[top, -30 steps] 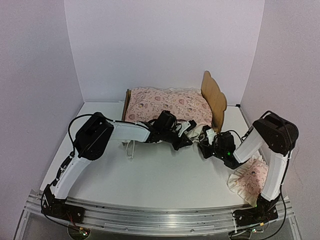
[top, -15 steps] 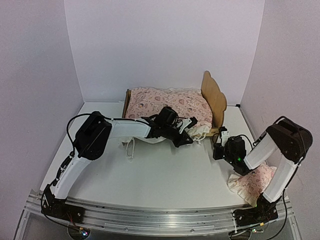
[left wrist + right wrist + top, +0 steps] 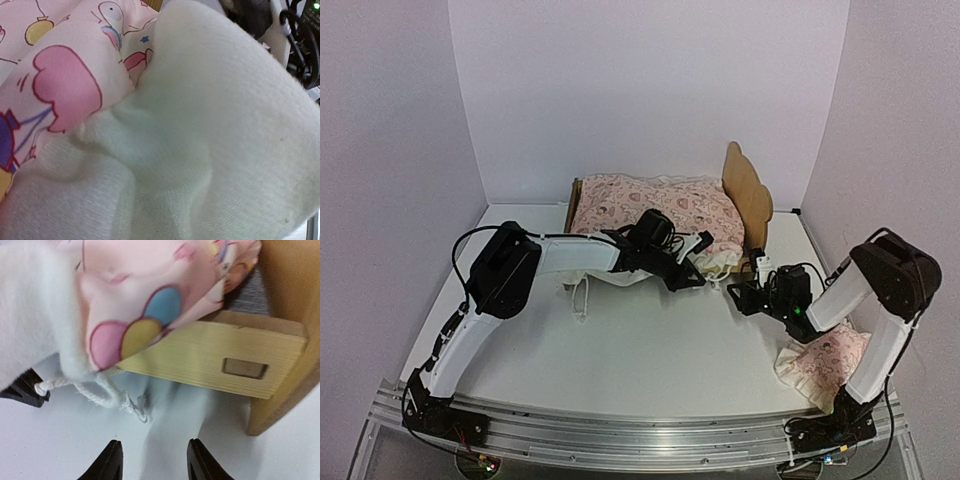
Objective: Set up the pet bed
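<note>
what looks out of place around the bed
The pink cover's cream corner hangs bunched over the pet bed's near rail, its tie cord pinched in the left gripper. The small pillow lies off the bed, by the right arm's base.

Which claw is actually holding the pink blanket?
The left gripper, shut on the cover's tie cord; the right gripper stands open and empty beside the pet bed.
</note>
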Robot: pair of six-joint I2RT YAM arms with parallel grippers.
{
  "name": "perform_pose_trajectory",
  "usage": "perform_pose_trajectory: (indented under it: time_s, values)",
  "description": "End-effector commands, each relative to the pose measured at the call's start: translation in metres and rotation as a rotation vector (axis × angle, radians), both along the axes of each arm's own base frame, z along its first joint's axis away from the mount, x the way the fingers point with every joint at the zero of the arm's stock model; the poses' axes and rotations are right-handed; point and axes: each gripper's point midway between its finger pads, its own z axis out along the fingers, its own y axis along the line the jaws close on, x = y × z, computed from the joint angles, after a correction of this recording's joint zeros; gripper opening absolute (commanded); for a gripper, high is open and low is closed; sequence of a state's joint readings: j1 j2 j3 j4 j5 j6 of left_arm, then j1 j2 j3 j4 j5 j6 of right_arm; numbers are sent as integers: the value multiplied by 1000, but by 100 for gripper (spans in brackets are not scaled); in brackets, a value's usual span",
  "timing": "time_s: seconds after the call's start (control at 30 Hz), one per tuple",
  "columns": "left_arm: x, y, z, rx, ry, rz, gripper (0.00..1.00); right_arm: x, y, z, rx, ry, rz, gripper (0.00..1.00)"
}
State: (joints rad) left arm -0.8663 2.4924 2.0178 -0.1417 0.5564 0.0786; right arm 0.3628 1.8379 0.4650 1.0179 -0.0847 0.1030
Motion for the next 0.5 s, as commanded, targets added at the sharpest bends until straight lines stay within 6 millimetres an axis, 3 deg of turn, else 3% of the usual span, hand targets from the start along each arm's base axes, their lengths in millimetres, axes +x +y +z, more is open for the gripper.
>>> perform_pose_trajectory:
  time_s: [0.0,0.23,0.47]
  values:
    - [25,1,57,-99,-54,34,0,17,29,25,80,-165,80,51]
    - [23,-1,58,-111,-34,33,0,37,40,15,75,-186,43,53]
    - [25,-4,64,-142,-37,35,0,42,46,5,113,-170,17,48]
